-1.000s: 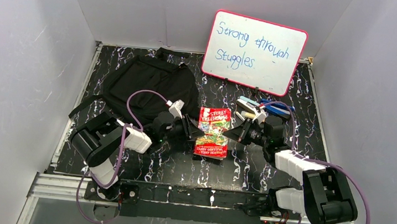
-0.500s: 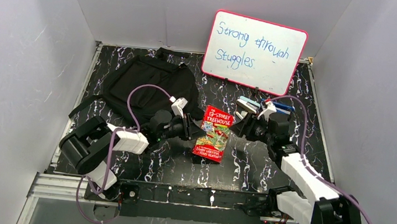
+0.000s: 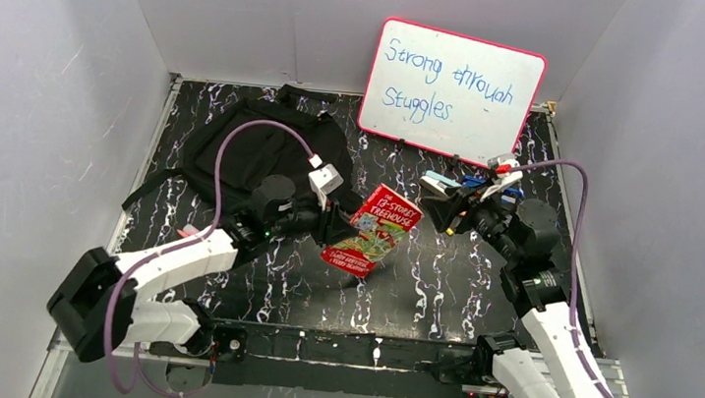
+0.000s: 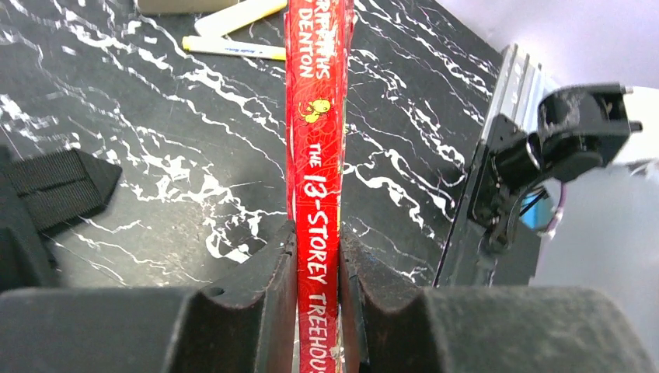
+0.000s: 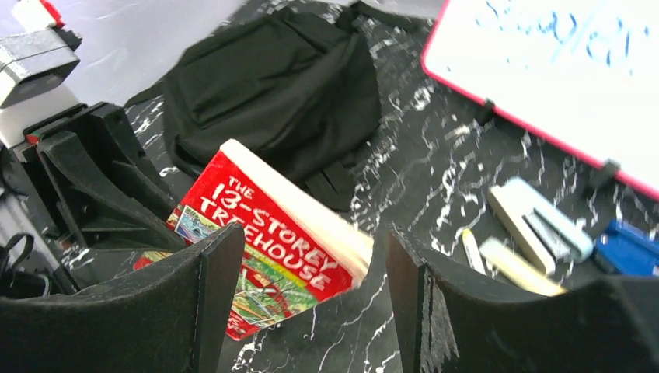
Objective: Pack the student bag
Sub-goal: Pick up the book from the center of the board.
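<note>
Since the earlier frames the book (image 3: 372,232) has been raised from lying flat on the table (image 3: 438,287) to a tilted attitude in front of the whiteboard (image 3: 452,93), below its lower left corner. The right gripper (image 3: 451,214) has been drawn back from the book toward the whiteboard's lower right corner, with its jaws spread. The left gripper (image 3: 331,224) is clamped on the book across the covers at the spine. In the left wrist view the red spine, lettered "THE 13-STOREY TREEHOUSE", is seen pinched between the two dark fingers (image 4: 260,299), a detail that cannot be made out in the top view. The right gripper is shown wide apart and holding nothing; in the right wrist view the book's cover and page edges are framed between its two pads without contact. The student bag (image 3: 255,149) is laid flat on the table to the left of the whiteboard, just behind the left gripper. A stapler (image 5: 536,221) is resolved clearly only in the right wrist view, and pale markers in both wrist views, lying just in front of the whiteboard's lower edge; in the top view they are partly masked by the right gripper. A black strap (image 4: 58,186) end is shown up close only in the left wrist view.
</note>
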{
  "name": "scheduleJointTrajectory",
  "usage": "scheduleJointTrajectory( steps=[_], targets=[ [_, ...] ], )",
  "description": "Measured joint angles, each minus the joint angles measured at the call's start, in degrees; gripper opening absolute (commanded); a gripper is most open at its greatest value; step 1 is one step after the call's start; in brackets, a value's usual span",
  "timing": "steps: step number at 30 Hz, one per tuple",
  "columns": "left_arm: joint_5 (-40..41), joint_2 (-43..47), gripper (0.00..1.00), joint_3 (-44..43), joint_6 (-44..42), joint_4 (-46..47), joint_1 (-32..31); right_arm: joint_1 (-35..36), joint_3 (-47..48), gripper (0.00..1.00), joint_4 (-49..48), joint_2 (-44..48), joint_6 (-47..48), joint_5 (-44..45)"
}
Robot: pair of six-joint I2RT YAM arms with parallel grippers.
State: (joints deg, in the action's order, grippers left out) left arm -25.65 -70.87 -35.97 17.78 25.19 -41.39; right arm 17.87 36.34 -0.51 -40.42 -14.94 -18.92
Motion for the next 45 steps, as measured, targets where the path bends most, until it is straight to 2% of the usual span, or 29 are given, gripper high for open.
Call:
scheduleJointTrajectory(
  steps=[3,8,15,22,27,35,45],
  targets=[
    [-1.4,5.0,0.0,0.2,-6.2,-3.6,0.0,0.0,1.1,0.72,-1.3,1.0,2.9,-4.9],
    [-4.0,12.8,0.0,0.1,-17.0,-8.8,0.0,0.0,1.2,0.7,-3.5,0.9,7.7,-18.1],
    [-8.7,15.4,0.0,-3.0,-29.9,-20.2,0.0,0.0,3.3,0.71,-4.1,-0.7,14.7,-33.9],
    [-11.3,19.3,0.0,-4.3,-39.0,-30.0,0.0,1.6,3.3,0.71,-4.5,-0.2,19.2,-41.9],
    [-12.9,18.9,0.0,-6.0,-42.4,-33.5,0.0,8.9,3.3,0.71,-4.2,-1.1,21.7,-40.1],
    [-15.8,18.8,0.0,-6.5,-45.2,-36.0,0.0,21.8,3.4,0.7,0.8,-8.2,30.0,-29.0],
    [-15.9,20.1,0.0,-6.6,-46.4,-37.4,0.0,24.8,3.2,0.54,4.6,-10.1,33.4,-21.5]
  ],
)
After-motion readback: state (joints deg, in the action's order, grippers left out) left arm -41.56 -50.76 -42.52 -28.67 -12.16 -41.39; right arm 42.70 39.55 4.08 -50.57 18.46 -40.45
